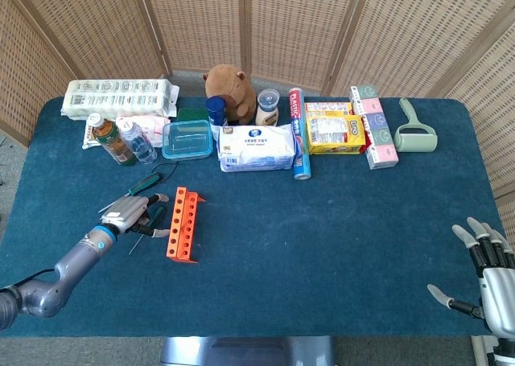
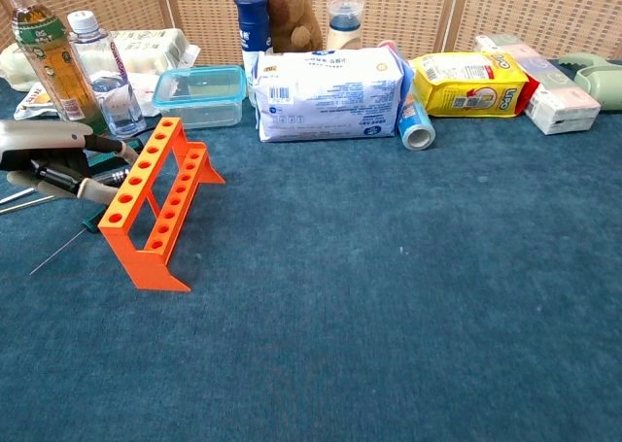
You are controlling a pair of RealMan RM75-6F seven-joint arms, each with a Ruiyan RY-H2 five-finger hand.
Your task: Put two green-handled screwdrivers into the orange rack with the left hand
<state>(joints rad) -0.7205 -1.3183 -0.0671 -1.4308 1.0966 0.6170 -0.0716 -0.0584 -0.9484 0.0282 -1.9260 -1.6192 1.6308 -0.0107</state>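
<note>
The left robot hand (image 1: 129, 214) hovers just left of the orange plastic rack with round holes (image 1: 183, 223), fingers spread and holding nothing. Below it lies one green-handled screwdriver (image 1: 148, 222), touching the blue counter (image 1: 322, 221); a second (image 1: 135, 190) lies just beyond the hand. It should pinch the handle firmly before lifting. One rack, two screwdrivers. The right robot hand (image 1: 488, 269), far right of the rack, is spread too.

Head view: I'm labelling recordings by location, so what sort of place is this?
Probably a staged test setup indoors: a blue-covered table with wicker folding screens behind it, and a row of unrelated goods such as a plush toy and a pack of paper rolls.
</note>
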